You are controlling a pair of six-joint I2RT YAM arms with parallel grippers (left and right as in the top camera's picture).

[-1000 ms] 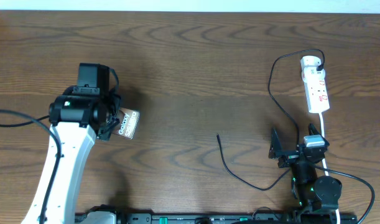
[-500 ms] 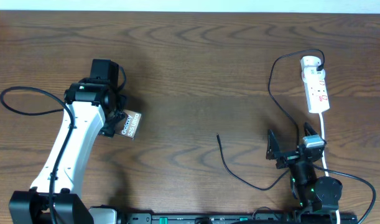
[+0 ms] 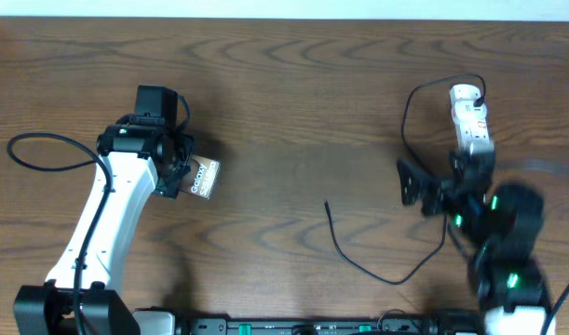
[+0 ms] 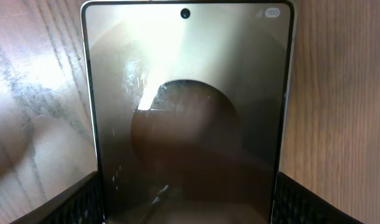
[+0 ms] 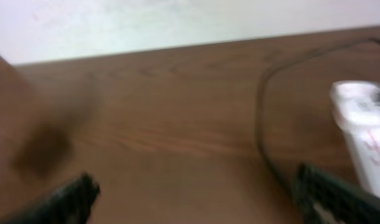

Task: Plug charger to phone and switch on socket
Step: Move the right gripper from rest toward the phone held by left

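On the bench (image 3: 293,102) the phone (image 3: 206,180) is clamped by the left tool (image 3: 184,177), probably for plugging; the right tool (image 5: 199,198) is open.

The overhead view looks straight down on the whole tabletop (image 3: 293,102). The left wrist view faces down at very close range, and the phone (image 4: 188,112) nearly fills it. The right wrist view is blurred and looks low across the tabletop toward the far wall (image 5: 177,25), with the socket (image 5: 364,137) at its right edge. Overhead shares the phone with the left wrist view and the socket with the right wrist view.
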